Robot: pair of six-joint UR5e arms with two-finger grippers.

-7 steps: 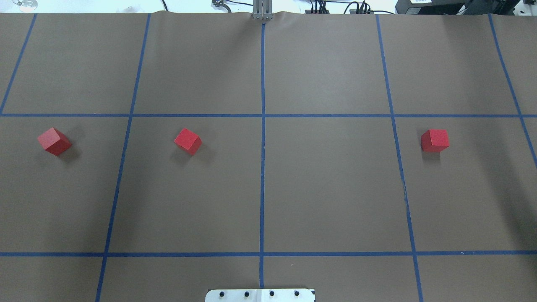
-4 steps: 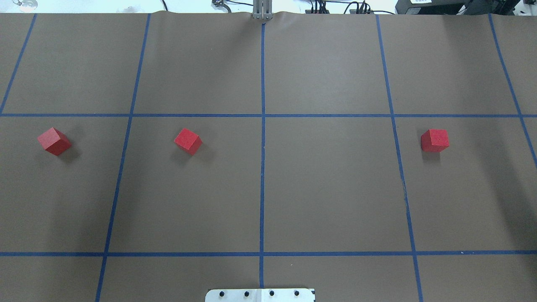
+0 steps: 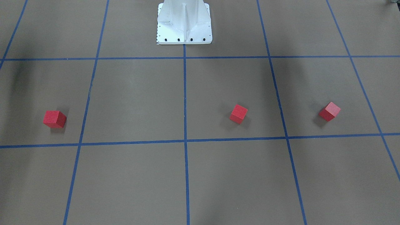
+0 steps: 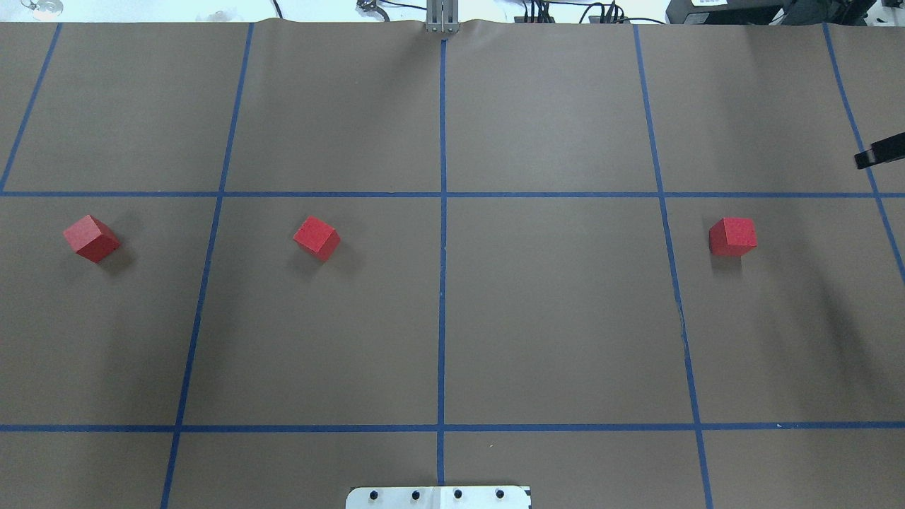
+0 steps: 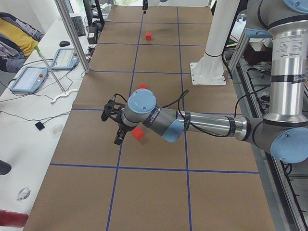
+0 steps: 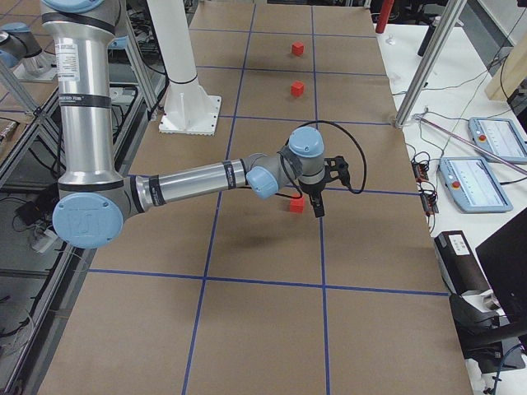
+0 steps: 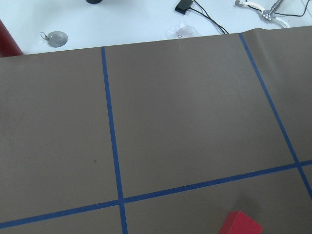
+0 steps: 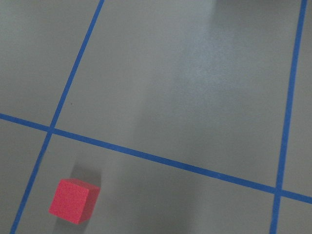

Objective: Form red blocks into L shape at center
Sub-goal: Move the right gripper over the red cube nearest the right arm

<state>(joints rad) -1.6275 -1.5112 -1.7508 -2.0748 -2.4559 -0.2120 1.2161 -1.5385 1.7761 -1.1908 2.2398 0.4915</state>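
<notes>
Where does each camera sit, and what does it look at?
Front-facing: across the table, facing the white base; no arms.
Overhead: behind the robot, looking down; a dark tip at right edge.
Exterior left: table's end, near left arm, left gripper.
Exterior right: opposite end, near right arm, right gripper.
Left wrist: table, a red corner.
Right wrist: table, one red block.
Front-facing and overhead share all three red blocks.

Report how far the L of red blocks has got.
Done: nothing. The left block, middle block and right block sit apart in a row, none at the center. In hand: the left gripper and right gripper reach toward the outer blocks, holding nothing. Left: bring all three to the center and set them in an L.
</notes>
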